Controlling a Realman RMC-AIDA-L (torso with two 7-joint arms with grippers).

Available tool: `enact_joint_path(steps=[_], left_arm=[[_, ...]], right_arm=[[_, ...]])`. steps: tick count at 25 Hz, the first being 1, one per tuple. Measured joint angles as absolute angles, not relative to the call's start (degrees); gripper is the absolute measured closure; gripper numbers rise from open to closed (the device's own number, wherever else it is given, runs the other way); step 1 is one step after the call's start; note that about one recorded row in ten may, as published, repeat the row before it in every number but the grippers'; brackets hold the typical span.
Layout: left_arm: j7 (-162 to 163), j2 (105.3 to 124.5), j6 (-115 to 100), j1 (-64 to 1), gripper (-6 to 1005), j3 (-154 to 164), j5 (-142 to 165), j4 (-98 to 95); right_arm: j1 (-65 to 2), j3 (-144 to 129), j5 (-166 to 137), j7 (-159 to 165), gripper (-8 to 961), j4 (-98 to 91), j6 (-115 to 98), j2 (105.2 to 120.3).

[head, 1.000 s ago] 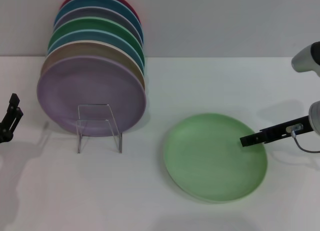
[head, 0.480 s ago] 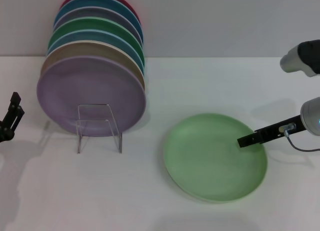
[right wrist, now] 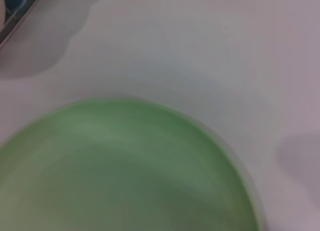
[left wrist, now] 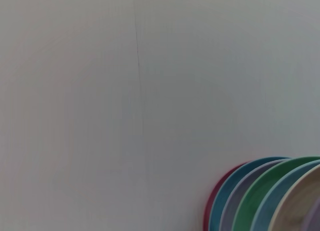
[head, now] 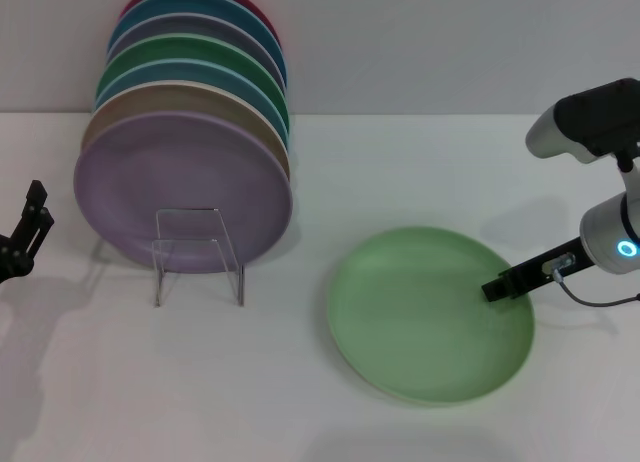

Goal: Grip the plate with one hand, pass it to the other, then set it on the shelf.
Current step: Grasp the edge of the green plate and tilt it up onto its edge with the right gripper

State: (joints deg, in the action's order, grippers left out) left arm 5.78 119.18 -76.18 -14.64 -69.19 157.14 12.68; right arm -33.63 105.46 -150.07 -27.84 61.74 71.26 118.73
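Eight plates (head: 430,317), two grippers (head: 497,287).

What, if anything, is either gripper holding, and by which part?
Nothing visibly. The right gripper reaches over the plate's right rim; the left gripper is parked, empty.

The black skeletal two-finger right gripper (head: 497,288) extends from its silver-grey wrist, which carries a lit blue ring, and reaches in from the right edge of the head view with its tip pointing toward the robot's left; whether its fingers are parted cannot be determined. The white right arm with its black band bends above and behind that wrist at the upper right. The black skeletal left gripper (head: 34,205) sits low at the far left edge, fingers angled upward, with its finger state also indeterminate.
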Motion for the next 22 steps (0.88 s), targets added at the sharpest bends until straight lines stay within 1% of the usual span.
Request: enact_joint_path(steps=[3,10,16,22], left_arm=[[5.73,119.18,-75.72,-14.79,241,-69.27,157.15,12.71],[5.71,119.18,-75.54,-14.80,245,-69.38,157.15,12.75],[5.66,119.18,-75.63,-14.77,248,-69.19,157.15,12.82],[5.49,119.18,-75.65,-14.71,251,-69.17,157.15,12.85]], right_arm=[[-33.83,105.05,-150.20,-27.77,686,61.70,71.10,118.74],[-33.82,104.84,-150.28,-27.81,820,61.89,70.97,118.74],[-32.51,104.89,-149.91,-28.31,827,64.52,70.96,118.86],[-29.22,105.17,-147.90,-29.06,845,70.37,71.55,118.91]])
